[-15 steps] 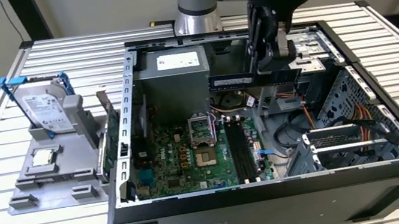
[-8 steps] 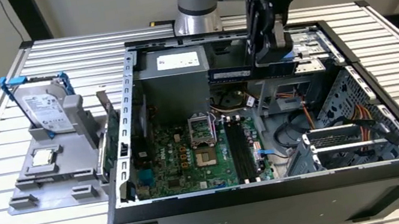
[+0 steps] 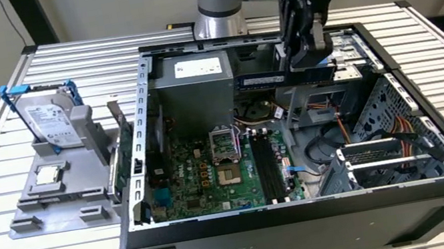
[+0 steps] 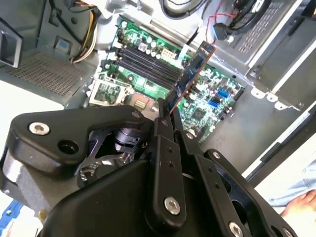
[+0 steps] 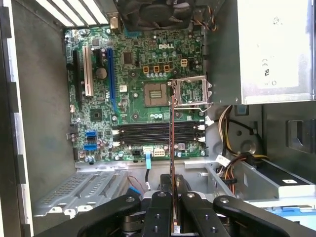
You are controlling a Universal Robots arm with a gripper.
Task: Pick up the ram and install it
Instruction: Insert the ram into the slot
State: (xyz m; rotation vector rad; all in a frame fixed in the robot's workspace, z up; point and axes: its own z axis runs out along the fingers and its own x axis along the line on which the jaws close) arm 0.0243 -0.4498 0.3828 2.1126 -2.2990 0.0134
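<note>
Exterior view: pincer (image 3: 312, 58) pointing down, clamping ram (image 3: 264, 79) level over open case (image 3: 312, 231)

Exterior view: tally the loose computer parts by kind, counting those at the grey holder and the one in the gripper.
hard drive: 1
CPU chip: 1
expansion card: 1
ram, held by the gripper: 1
Total: 4
</note>
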